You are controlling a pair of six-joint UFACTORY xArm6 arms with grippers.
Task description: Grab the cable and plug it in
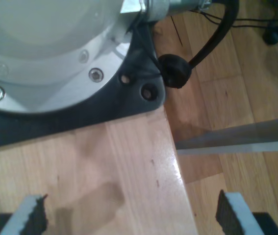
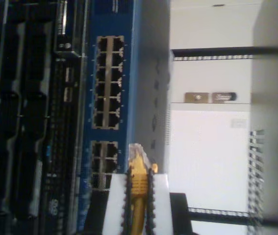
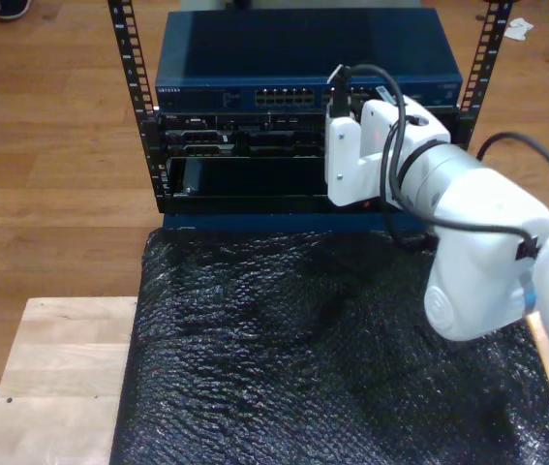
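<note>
Low in the second wrist view, my second claw (image 2: 138, 205) is pinching the cable (image 2: 138, 183), its clear plug nearing the blue switch (image 2: 110, 93); grabbing looks done, plugging remains. My first claw (image 1: 131, 215) is gaping empty over the wooden counter (image 1: 109, 166). Black padding (image 3: 332, 358) is covering the counter; wood flooring (image 3: 51, 145) is surrounding the rack.

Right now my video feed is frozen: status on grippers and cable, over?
My second gripper shut on the cable, plug short of the blue switch ports. My first gripper open over the wooden table. Path looks clear.
</note>
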